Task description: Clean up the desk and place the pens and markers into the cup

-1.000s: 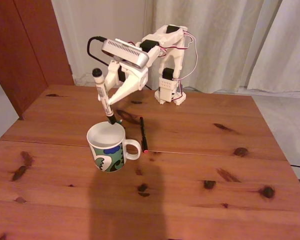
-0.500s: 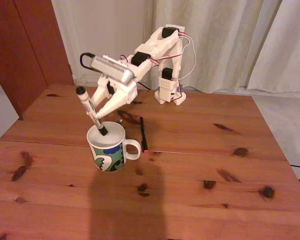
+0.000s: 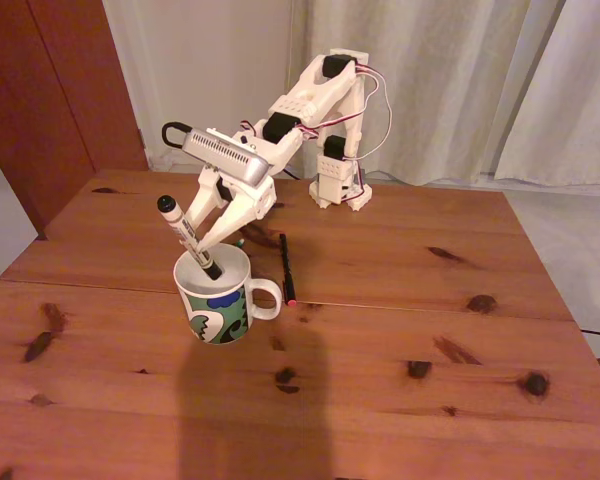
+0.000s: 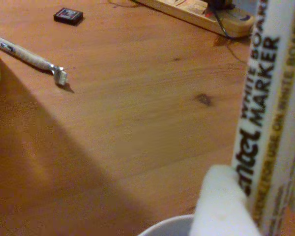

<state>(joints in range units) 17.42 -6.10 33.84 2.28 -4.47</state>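
Note:
The white cup [image 3: 216, 296] with a green and blue pattern stands on the reddish-brown desk [image 3: 400, 330]. My gripper [image 3: 201, 244] hangs over its rim, shut on the thick white marker [image 3: 185, 233]. The marker tilts left, black cap up, with its lower end inside the cup. The wrist view shows the marker [image 4: 265, 123] close up against a white finger pad [image 4: 221, 201], with the cup rim [image 4: 167, 227] below. A thin black pen [image 3: 286, 266] with a pink end lies just right of the cup. A small teal-tipped pen [image 3: 239, 241] peeks out behind the cup.
The arm's base [image 3: 340, 185] stands at the desk's far edge, in front of curtains. In the wrist view, a white stick with a metal end [image 4: 32, 58], a small black square [image 4: 68, 15] and a power strip [image 4: 196, 10] lie on a wooden surface.
My gripper swung left and came down with the marker. The marker's lower end went from the cup's far rim down into the cup.

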